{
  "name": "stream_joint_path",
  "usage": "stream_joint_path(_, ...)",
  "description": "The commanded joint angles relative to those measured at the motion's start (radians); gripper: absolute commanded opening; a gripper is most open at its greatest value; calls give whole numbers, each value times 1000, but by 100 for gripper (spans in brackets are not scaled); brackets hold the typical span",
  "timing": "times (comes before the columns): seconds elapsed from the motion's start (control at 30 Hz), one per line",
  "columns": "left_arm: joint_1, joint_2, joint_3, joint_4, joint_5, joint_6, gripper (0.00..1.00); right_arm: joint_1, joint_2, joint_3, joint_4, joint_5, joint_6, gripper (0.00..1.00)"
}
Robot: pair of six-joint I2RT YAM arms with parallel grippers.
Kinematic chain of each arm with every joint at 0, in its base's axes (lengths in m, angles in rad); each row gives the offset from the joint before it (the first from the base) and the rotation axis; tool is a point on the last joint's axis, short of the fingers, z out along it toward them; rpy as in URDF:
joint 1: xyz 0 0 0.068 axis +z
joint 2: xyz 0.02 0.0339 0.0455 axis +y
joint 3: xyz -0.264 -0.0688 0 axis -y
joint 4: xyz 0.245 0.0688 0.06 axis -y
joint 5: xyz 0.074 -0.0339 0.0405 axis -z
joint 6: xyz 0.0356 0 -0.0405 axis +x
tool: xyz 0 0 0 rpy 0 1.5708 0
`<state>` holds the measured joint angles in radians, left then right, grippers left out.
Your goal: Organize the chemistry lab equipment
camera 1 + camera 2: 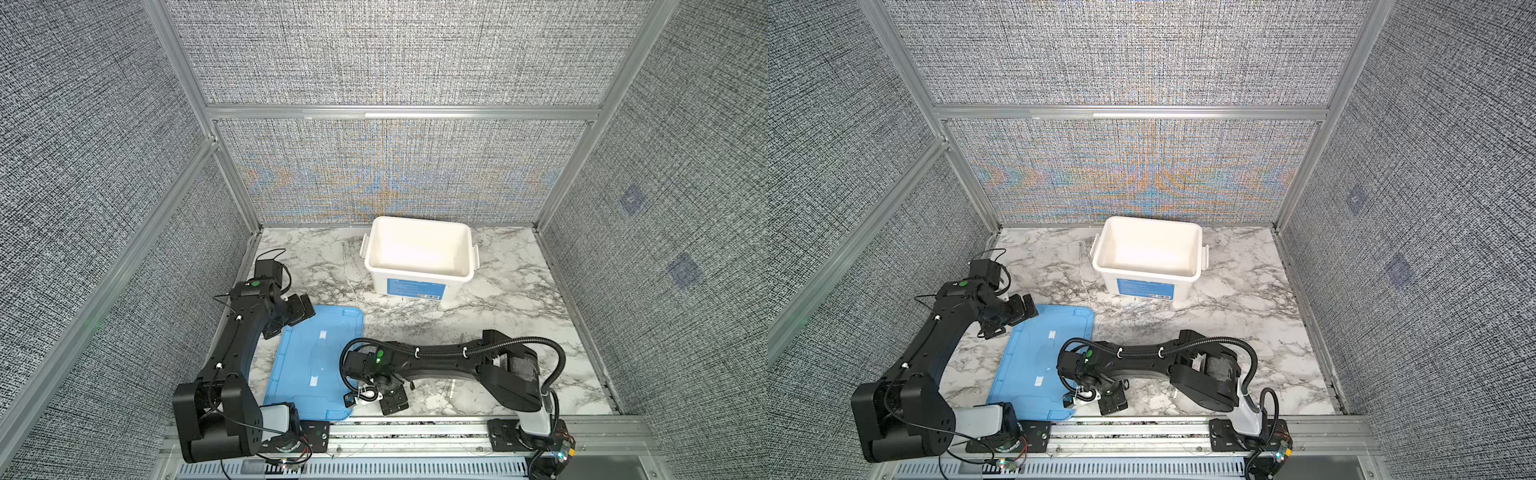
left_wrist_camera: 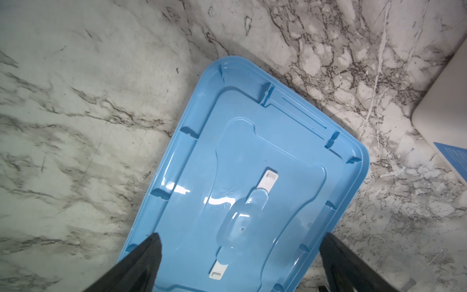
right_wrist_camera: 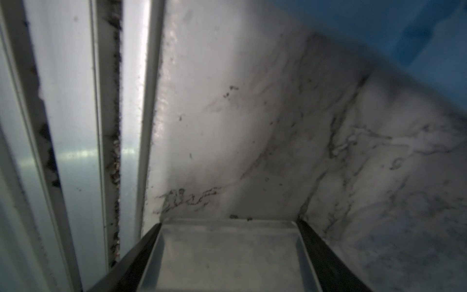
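Note:
A clear, flat, square-cornered piece (image 3: 227, 252) of the chemistry lab equipment sits between my right gripper's (image 3: 228, 222) fingers, and that gripper is still closing on it. In both top views the right gripper (image 1: 392, 403) (image 1: 1113, 402) sits low over the marble near the table's front edge, just right of the blue lid. A few thin clear pieces (image 1: 434, 388) lie faintly on the marble under the right arm. My left gripper (image 2: 240, 263) (image 1: 297, 313) hangs open and empty above the far left part of the lid.
The flat blue lid (image 1: 307, 374) (image 2: 252, 151) lies upside down at the front left. An open white tub (image 1: 417, 272) (image 1: 1144, 274) with a blue label stands at the back middle. A metal rail (image 3: 108, 126) runs along the table's front edge, close beside the right gripper.

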<state>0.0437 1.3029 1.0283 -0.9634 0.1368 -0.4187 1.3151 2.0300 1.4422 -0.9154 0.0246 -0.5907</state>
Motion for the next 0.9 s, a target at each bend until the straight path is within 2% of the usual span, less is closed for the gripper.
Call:
stream_joint_path(0.0,2,-3,-3,2,0,4,99,-2,9,-7,-28,3,-27,75)
stream_joint_path(0.17,2,2,-2,-1,0,5,99,-2,19,7,-45,-1,-62,71)
stream_joint_path(0.87,3,6,-6,0,-5,3,99,-34,-63,-65,-10,19,-212,70)
